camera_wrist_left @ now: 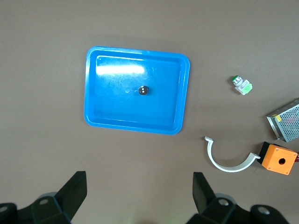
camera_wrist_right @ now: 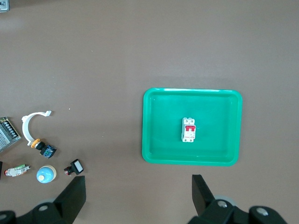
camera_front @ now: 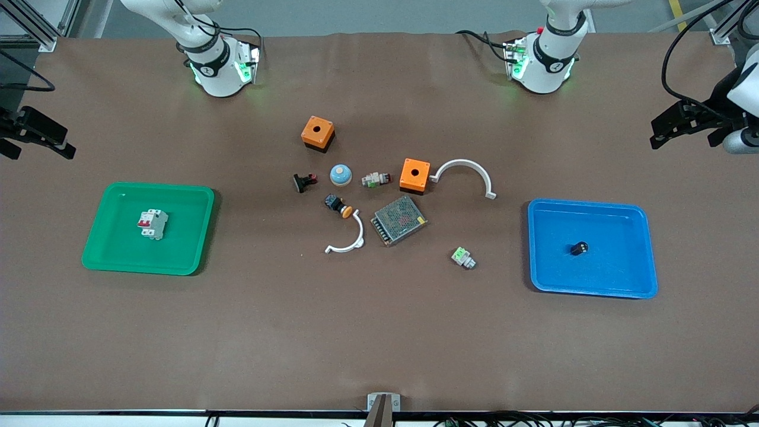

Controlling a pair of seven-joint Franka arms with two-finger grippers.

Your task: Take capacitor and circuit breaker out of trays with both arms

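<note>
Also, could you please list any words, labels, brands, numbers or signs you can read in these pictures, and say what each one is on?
No text can be read anywhere.
Breaker in the green tray: any print is too small to read.
Grey mesh box: no label shows.
Capacitor in the blue tray: two pale dots only, no marking.
Round marks on the arm bases: a symbol, not legible lettering.
</note>
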